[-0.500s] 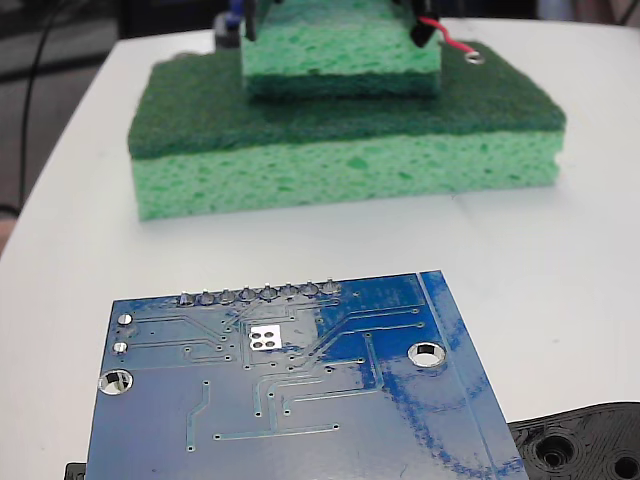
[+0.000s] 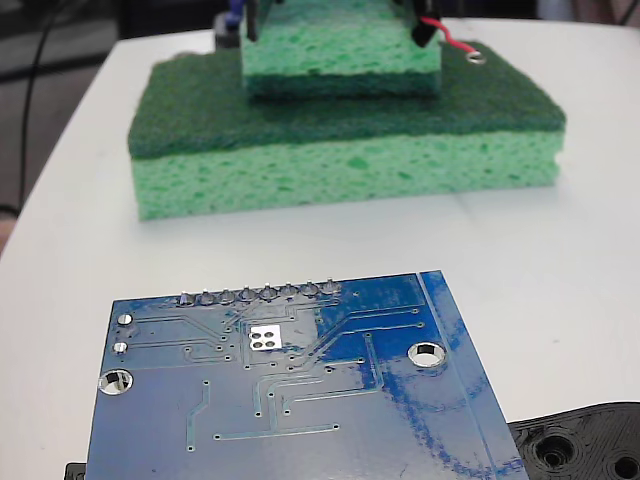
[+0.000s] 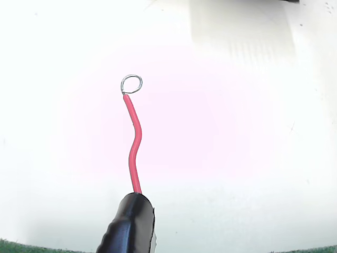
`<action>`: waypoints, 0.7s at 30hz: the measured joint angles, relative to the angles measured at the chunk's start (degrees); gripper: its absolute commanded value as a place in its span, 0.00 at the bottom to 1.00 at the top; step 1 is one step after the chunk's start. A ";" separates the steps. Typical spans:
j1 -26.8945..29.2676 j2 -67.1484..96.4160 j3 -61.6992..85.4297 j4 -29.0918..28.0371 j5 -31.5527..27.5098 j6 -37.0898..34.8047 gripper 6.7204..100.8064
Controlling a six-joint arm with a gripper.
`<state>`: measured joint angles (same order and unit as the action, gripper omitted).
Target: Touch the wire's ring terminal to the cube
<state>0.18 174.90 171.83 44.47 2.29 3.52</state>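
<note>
Ring terminal [image 2: 476, 56] hanging off the red wire [image 2: 452, 40] above the dark top of the big sponge [image 2: 340, 150], beside the small sponge block [image 2: 340, 55] (presumably the cube) — not touching it. Gripper mostly out of frame; finger spread impossible to tell. Risk: limp wire flexing on contact — ring sliding past.

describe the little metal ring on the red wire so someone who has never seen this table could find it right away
Start at the big green sponge at the back of the white table. Near its top right, a red wire runs down and right. Its tip carries the ring terminal, a lone silver loop, unlike the plated holes on the blue board.
</note>
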 measured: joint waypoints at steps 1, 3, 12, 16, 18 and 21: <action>0.00 0.00 0.00 0.00 0.00 0.00 0.99; 0.00 0.00 0.00 0.00 0.00 -0.09 0.99; 0.00 0.00 -2.11 0.44 -0.09 0.00 0.99; -0.09 -0.18 -5.54 2.02 -0.18 0.00 0.99; -0.35 -1.23 -7.38 1.93 -0.26 0.00 0.99; -1.76 -6.06 -12.22 1.05 0.26 0.35 0.99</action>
<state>-1.58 168.84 159.61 45.53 2.55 3.87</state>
